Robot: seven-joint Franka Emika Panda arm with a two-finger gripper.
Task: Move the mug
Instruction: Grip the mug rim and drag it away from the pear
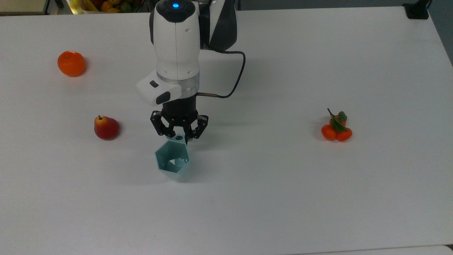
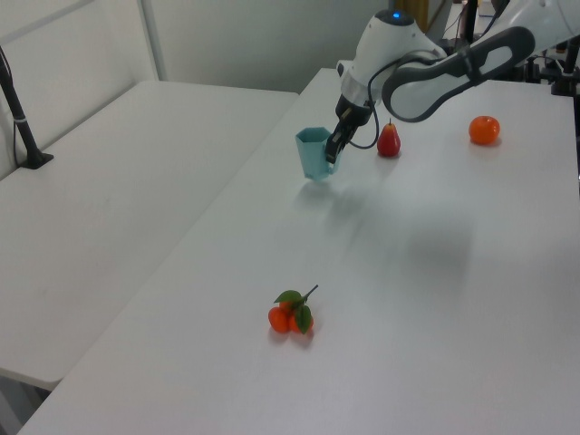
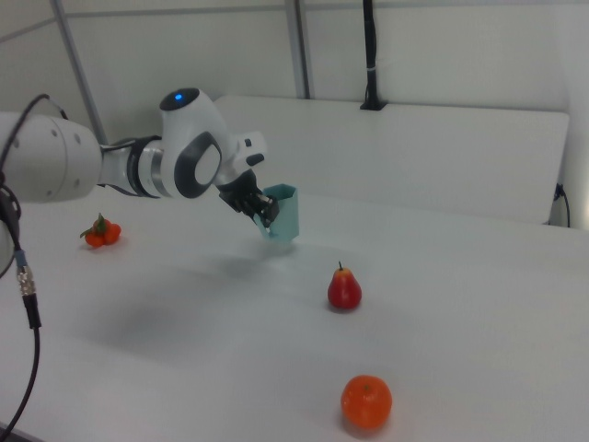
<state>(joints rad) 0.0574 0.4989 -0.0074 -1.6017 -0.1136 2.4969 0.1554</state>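
Note:
The pale teal faceted mug [image 1: 172,160] hangs just above the white table [image 1: 283,177], tilted a little, its shadow on the surface beneath it. My gripper [image 1: 179,137] is shut on the mug's handle tab at the rim's far side in the top view. In the left view the mug [image 2: 314,152] hangs off the gripper [image 2: 332,148] clear of the table. From the right view, the gripper [image 3: 267,208] holds the mug [image 3: 282,219] by the side toward the arm.
A red pear [image 1: 105,128] lies at the top view's left of the mug, and an orange [image 1: 71,63] sits farther back left. A cluster of small tangerines with leaves [image 1: 336,129] rests at the top view's right. A black cable [image 1: 236,78] loops beside the arm.

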